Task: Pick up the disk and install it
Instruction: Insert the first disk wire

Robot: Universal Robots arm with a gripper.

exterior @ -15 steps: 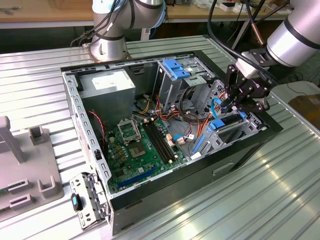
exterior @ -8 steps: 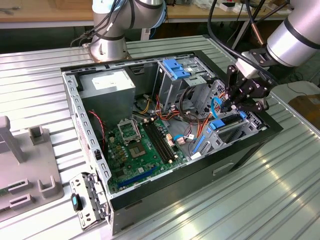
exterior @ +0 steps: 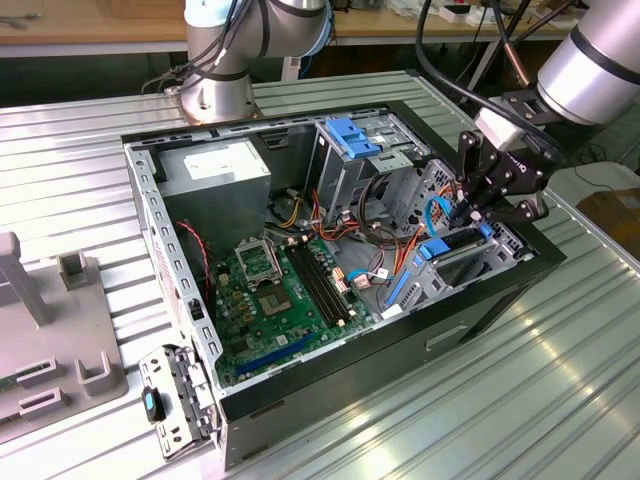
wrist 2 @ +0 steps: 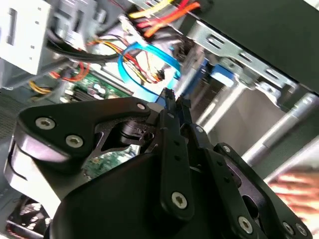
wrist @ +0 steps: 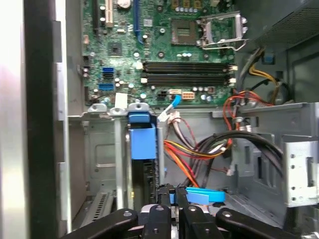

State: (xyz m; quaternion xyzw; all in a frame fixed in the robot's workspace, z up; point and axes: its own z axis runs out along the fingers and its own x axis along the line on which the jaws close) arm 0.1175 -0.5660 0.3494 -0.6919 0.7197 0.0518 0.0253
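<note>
I see the open computer case (exterior: 330, 372) lying on the ribbed table (exterior: 560, 380). The disk (exterior: 458, 250) sits tilted in the case's front bay, at the exterior view's right, its blue rails (wrist: 142, 142) showing. My gripper (exterior: 474, 218) hangs just above it with its fingers pinched together; whether they touch it I cannot tell.

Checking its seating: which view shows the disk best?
The exterior view: the disk shows its grey face and blue rails. The first wrist view shows its blue end edge-on; the second wrist view, a blue sliver.
</note>
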